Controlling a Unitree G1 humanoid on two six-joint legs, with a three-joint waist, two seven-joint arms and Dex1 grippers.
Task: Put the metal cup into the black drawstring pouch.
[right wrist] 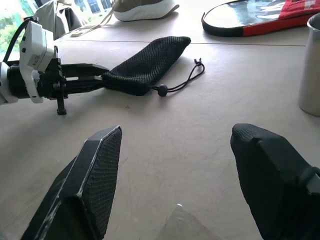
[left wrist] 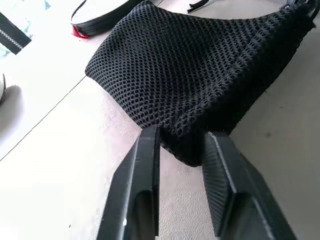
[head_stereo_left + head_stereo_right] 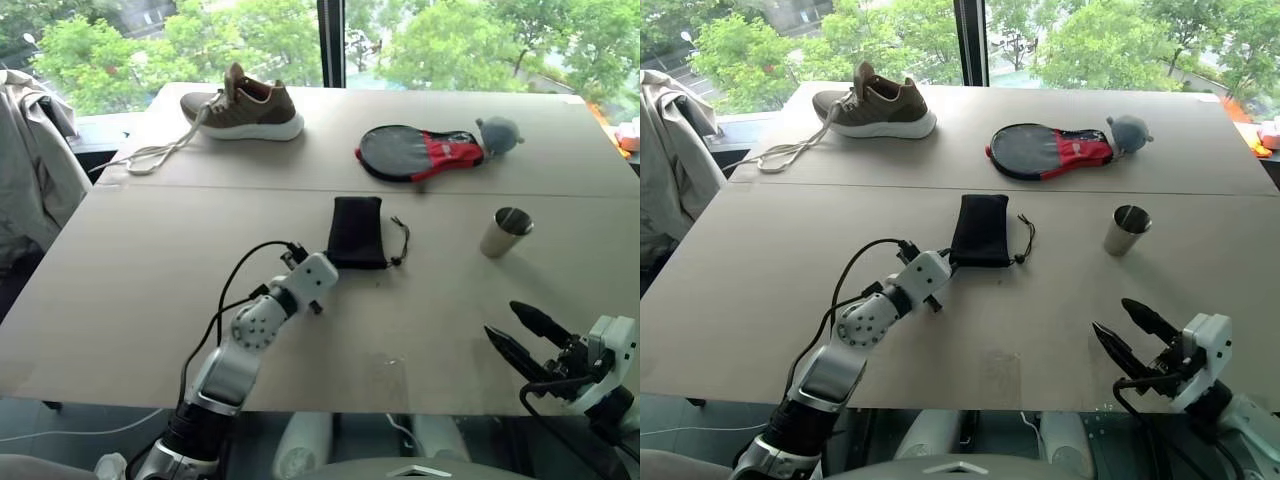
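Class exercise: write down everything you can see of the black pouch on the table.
The pouch is a soft, flat, rectangular bag of black mesh-like fabric, lying on the table near its middle. A thin black cord with a small toggle trails from its near end towards the cup, which stands apart from it. The left gripper is closing on the pouch's near corner. Nothing else touches it.

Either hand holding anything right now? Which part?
Left hand is still closing on the near corner of the black drawstring pouch. Right hand is open, holding nothing.
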